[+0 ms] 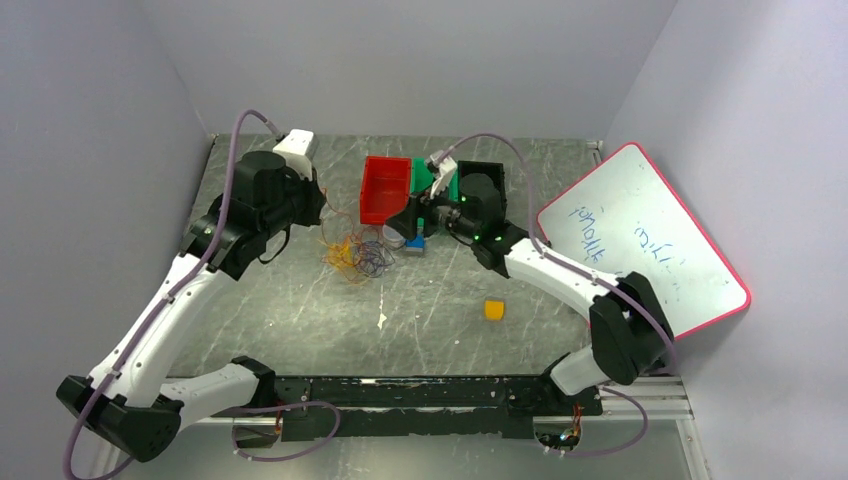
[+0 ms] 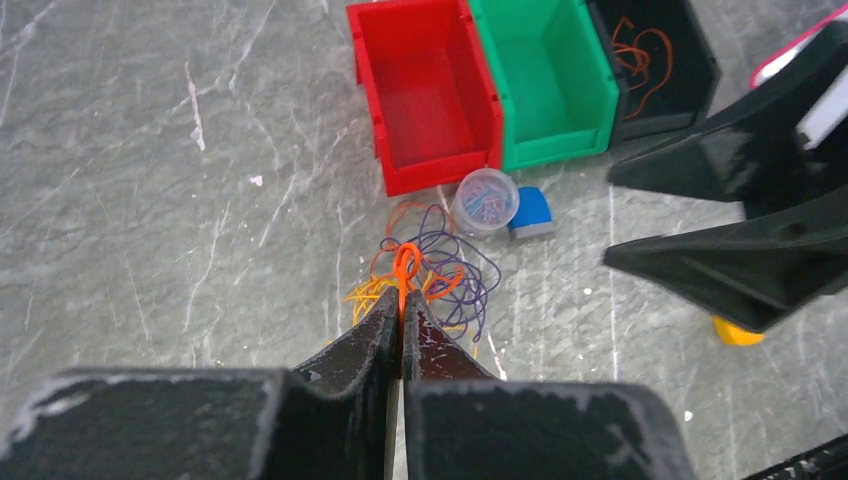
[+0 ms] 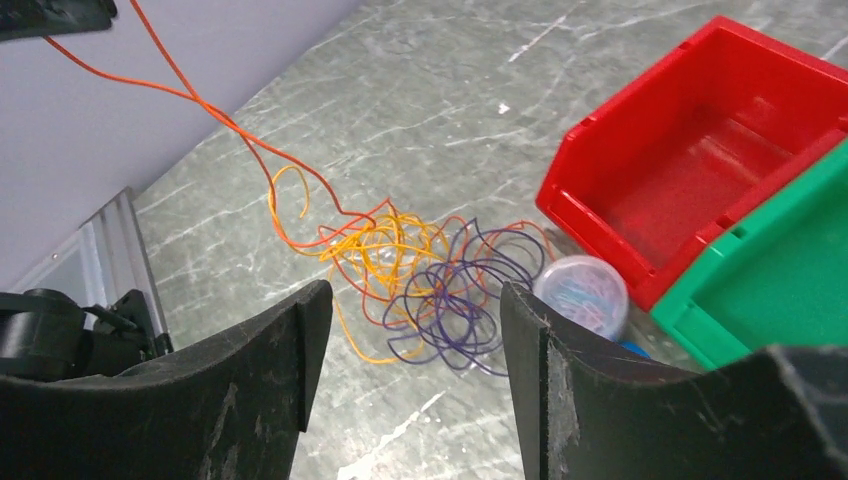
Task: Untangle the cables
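The cables (image 1: 356, 256) lie as one tangle of yellow-orange, dark purple and red-orange wire on the table, in front of the red bin. My left gripper (image 2: 402, 306) is shut on a red-orange cable (image 2: 405, 265), which loops just past its tips above the tangle (image 2: 440, 275). In the right wrist view that strand (image 3: 215, 115) runs slack from the pile (image 3: 430, 285) up to the top left. My right gripper (image 3: 412, 295) hangs open well above and to the right of the purple loops, holding nothing. In the top view, the left gripper (image 1: 318, 208) is left of the pile and the right gripper (image 1: 408, 222) is right of it.
Red bin (image 2: 440, 170), green bin (image 2: 555, 150) and black bin (image 2: 700, 70) stand side by side behind the tangle; an orange wire (image 2: 640, 50) lies in the black one. A clear round tub (image 2: 485, 200) and a blue piece (image 2: 531, 212) sit beside the pile. A yellow block (image 1: 494, 309) and a whiteboard (image 1: 640, 240) are on the right.
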`<control>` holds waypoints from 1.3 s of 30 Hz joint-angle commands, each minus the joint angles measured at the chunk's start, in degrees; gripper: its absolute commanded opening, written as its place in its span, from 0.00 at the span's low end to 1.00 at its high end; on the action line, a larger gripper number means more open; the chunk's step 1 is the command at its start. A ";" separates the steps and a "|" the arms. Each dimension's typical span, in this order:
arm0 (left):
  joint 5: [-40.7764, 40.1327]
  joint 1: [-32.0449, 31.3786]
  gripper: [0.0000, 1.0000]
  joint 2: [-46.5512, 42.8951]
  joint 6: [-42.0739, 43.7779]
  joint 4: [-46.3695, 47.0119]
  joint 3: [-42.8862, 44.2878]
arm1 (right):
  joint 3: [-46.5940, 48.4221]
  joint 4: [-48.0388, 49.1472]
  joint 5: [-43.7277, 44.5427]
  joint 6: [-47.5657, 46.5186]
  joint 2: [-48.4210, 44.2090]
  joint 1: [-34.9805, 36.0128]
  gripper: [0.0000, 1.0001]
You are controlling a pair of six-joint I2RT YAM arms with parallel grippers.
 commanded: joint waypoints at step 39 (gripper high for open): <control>30.14 -0.07 0.07 2.81 -0.79 0.78 22.65 | 6.98 24.12 -2.79 -0.25 14.77 11.90 0.59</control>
